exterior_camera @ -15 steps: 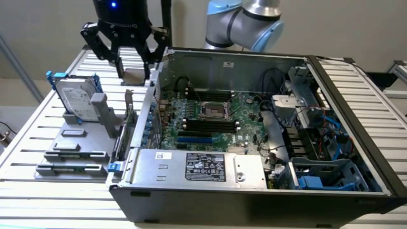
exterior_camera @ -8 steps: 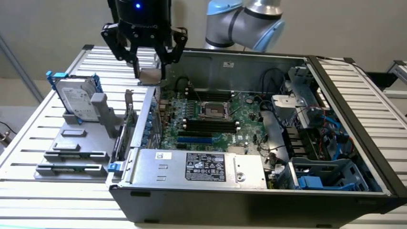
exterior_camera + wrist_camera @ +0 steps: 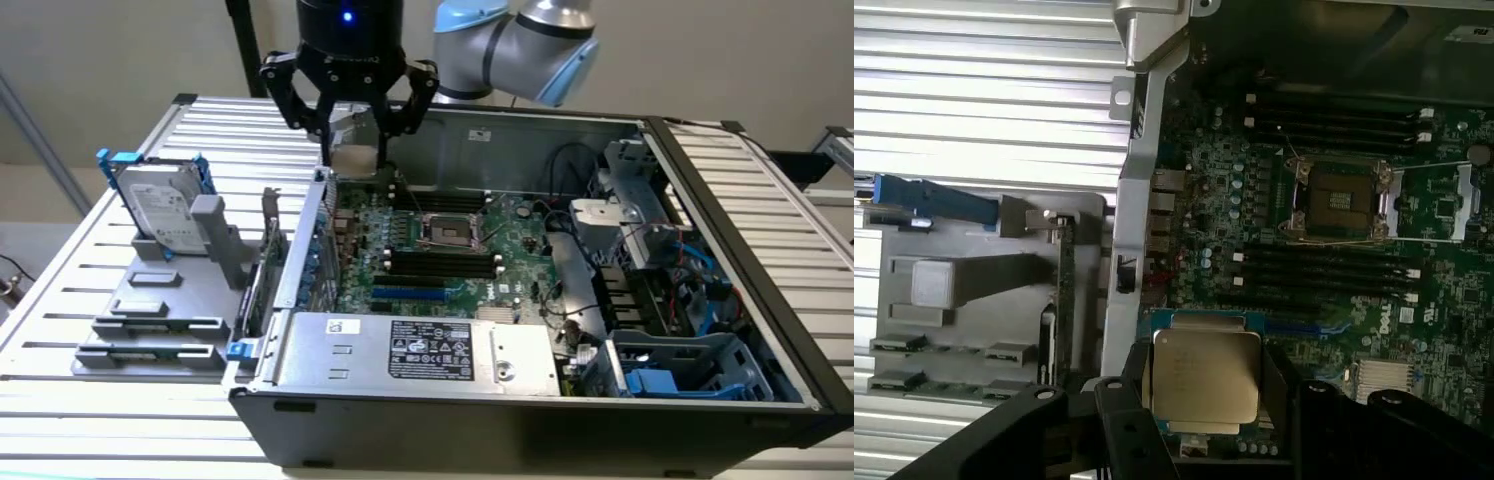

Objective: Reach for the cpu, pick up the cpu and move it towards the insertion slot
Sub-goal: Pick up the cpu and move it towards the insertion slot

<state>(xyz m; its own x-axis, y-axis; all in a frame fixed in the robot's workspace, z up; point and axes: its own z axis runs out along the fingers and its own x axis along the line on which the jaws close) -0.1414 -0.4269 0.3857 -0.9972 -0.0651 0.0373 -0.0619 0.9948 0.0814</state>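
Note:
My gripper [image 3: 355,140] hangs above the open computer case's back-left corner, shut on the cpu [image 3: 355,158], a small square chip with a silver top. In the wrist view the cpu [image 3: 1206,378] sits between the two black fingers [image 3: 1122,425] of the gripper [image 3: 1208,405], over the motherboard's edge. The insertion slot [image 3: 447,232] is a metal-framed square socket with a dark centre on the green board, towards the exterior view's right of the held chip and lower. In the wrist view the insertion slot [image 3: 1341,200] lies uncovered, its frame folded back.
An upright silver hard drive with blue rails [image 3: 158,205] stands on a grey fixture [image 3: 147,310] at the exterior view's left, outside the case. Black memory slots [image 3: 434,262] flank the socket. A power supply [image 3: 414,350] and cables [image 3: 627,250] fill the case's front and right.

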